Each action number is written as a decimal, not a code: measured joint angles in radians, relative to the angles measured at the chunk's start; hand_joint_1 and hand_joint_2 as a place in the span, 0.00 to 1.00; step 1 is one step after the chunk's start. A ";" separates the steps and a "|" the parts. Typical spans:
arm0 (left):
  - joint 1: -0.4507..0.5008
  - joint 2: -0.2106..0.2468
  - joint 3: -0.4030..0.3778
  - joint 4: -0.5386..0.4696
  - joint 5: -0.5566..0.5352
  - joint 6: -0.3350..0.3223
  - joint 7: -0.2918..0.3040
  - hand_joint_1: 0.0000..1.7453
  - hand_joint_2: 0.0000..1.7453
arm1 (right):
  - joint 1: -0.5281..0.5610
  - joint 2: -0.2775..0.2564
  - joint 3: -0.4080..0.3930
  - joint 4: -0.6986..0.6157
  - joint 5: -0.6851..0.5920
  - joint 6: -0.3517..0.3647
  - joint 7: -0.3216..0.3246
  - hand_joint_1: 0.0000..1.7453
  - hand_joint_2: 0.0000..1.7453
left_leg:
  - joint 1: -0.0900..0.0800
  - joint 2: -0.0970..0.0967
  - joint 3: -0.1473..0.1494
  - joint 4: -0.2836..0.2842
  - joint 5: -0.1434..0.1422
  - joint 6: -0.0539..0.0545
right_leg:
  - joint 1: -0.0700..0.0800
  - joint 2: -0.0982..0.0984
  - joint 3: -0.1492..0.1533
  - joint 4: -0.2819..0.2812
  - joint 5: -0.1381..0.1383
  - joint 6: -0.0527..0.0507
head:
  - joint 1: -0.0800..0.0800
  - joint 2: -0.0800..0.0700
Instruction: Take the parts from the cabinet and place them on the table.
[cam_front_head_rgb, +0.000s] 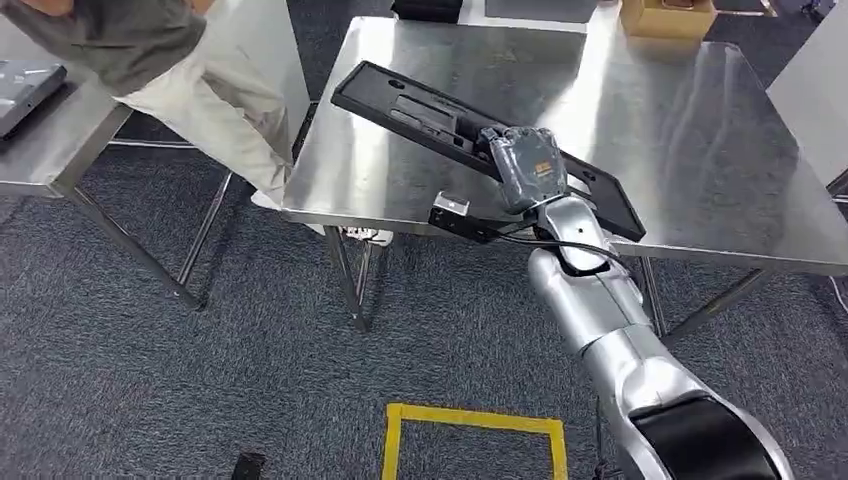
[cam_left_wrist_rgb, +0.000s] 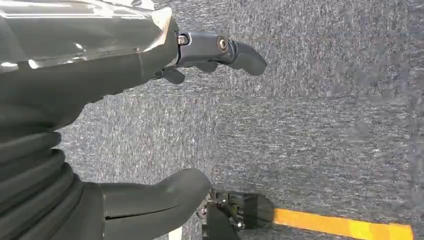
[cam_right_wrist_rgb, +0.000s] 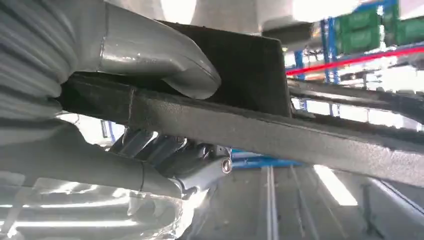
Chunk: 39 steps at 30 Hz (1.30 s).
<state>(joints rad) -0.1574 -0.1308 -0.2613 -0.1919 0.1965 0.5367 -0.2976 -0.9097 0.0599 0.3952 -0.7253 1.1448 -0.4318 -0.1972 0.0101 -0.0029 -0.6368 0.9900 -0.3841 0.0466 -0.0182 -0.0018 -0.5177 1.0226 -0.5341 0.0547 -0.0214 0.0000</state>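
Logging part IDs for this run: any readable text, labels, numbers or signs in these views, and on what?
No text can be read in any view.
Orange marking on the back of the right hand: too small and blurred to read.
Long black part held over the steel table: no label visible.
Cardboard box at the table's far edge: no print legible.
Yellow floor tape: a plain line, no lettering.

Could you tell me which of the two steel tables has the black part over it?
The central table, where the right hand grips the long black part; the left-edge table doesn't.
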 joint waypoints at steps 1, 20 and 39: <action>-0.002 0.000 0.000 0.000 0.000 0.000 0.000 0.00 1.00 | -0.009 0.002 0.002 0.009 0.000 0.000 0.000 1.00 1.00 | -0.002 0.000 0.002 0.000 -0.003 0.006 | -0.002 0.000 -0.047 0.082 -0.026 -0.006 | 0.002 0.000; 0.005 -0.004 0.000 0.000 0.005 0.001 -0.003 0.00 1.00 | -0.060 0.024 0.025 0.137 0.017 -0.023 0.011 1.00 1.00 | 0.007 -0.001 -0.142 0.334 -0.167 -0.054 | 0.002 0.004 -0.043 -0.056 0.101 -0.061 | -0.002 0.000; 0.016 0.000 0.006 0.000 0.010 -0.002 -0.015 0.00 1.00 | -0.160 -0.065 0.002 0.286 0.021 -0.029 0.164 1.00 1.00 | -0.002 -0.016 0.077 -0.001 -0.072 -0.001 | 0.002 -0.005 -0.130 -0.034 0.165 0.028 | 0.007 0.000</action>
<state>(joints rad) -0.1411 -0.1308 -0.2556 -0.1915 0.2068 0.5352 -0.3128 -1.0694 -0.0046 0.3967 -0.4394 1.1654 -0.4604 -0.0328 0.0085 -0.0192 -0.5596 0.9895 -0.4560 0.0452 -0.0161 -0.0071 -0.6477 0.9887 -0.3695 0.0831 -0.0141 0.0000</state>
